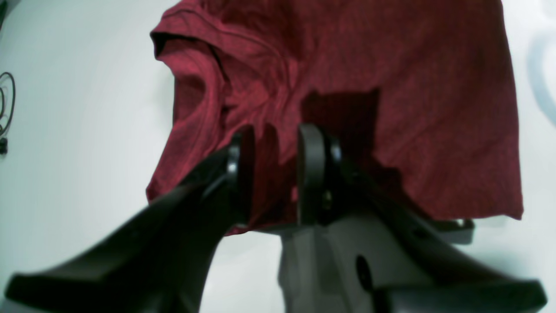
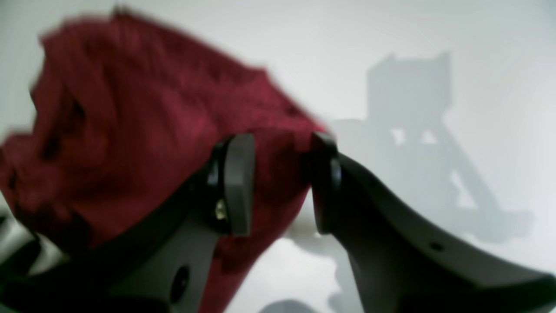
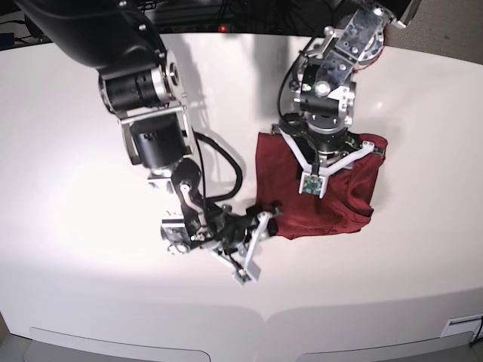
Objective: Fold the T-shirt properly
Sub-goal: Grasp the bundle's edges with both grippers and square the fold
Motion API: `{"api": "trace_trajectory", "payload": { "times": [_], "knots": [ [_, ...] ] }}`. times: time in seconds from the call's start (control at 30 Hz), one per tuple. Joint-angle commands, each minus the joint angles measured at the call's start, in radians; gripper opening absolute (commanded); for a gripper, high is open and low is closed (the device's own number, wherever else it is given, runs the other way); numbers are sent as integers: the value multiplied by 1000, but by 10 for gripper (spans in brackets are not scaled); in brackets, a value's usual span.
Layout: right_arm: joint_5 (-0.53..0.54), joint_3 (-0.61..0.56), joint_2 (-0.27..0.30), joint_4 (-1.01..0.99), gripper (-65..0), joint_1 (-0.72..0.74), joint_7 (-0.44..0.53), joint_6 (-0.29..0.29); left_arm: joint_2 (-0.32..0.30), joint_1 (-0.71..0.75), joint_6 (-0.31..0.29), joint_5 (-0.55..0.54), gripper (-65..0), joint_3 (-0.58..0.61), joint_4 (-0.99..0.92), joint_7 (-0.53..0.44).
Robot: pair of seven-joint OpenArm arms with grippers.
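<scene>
Cloth filled the gap between the jaws of the right gripper (image 2: pixel 278 184) in its own wrist view, yet that picture was blurred, and whether those half-parted jaws truly pinched the T-shirt (image 3: pixel 321 196) or merely stood against its near-left corner I could not tell; in the base view the gripper was held above the table (image 3: pixel 75 249) just left of that corner. Past it, the one T-shirt lay as a compact maroon block on the white table, seemingly already folded over itself, with layered edges showing at one side in the left wrist view; no sleeve lay spread out from it. Over the middle of the T-shirt stood the left gripper (image 1: pixel 276 174), pointing down, its jaws partly apart with cloth seen between them; it looked to be pressing or hovering rather than clamping, though a grip could not be ruled out.

By my judgement the work was in a late fold or a final tidying; the next move would call for a sure hold on the near corner and a level carry across, without dragging the layers beneath.

Counted: one T-shirt; two grippers; one table.
</scene>
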Motion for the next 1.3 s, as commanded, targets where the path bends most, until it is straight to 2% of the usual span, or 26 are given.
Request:
{"api": "trace_trajectory", "payload": {
  "times": [0.0, 0.17, 0.3, 0.4, 0.6, 0.8, 1.0, 1.17, 1.27],
  "knots": [
    [12, -6, 12, 15, -434, 17, 26, 8, 3, -13, 4, 18, -484, -1, 18, -27],
    [12, -50, 69, 15, -434, -45, 29, 8, 0, -13, 3, 19, -484, -1, 10, -29],
    [48, -94, 114, 51, -434, -90, 9, 8, -30, -14, 5, 26, -484, -1, -13, -58],
    [54, -132, 142, 138, -434, -143, -4, 8, -47, -16, 5, 53, -484, -1, -24, -69],
    [64, -167, 174, 349, -434, -262, -94, 8, -74, -23, 4, 53, -485, -9, -75, -105],
    [192, -168, 227, 536, -434, -389, -193, 8, -74, -38, 4, 53, -485, -9, -208, -110],
    [212, -168, 278, 698, -434, -525, -207, 8, -74, -81, 0, 54, -485, -8, -269, -137],
    [216, -168, 281, 776, -434, -620, -206, 8, -30, -114, -120, 49, -485, -5, -268, -166],
    [219, -168, 281, 804, -434, -660, -208, 8, 6, -117, -150, 8, -485, -4, -268, -181]
  ]
}}
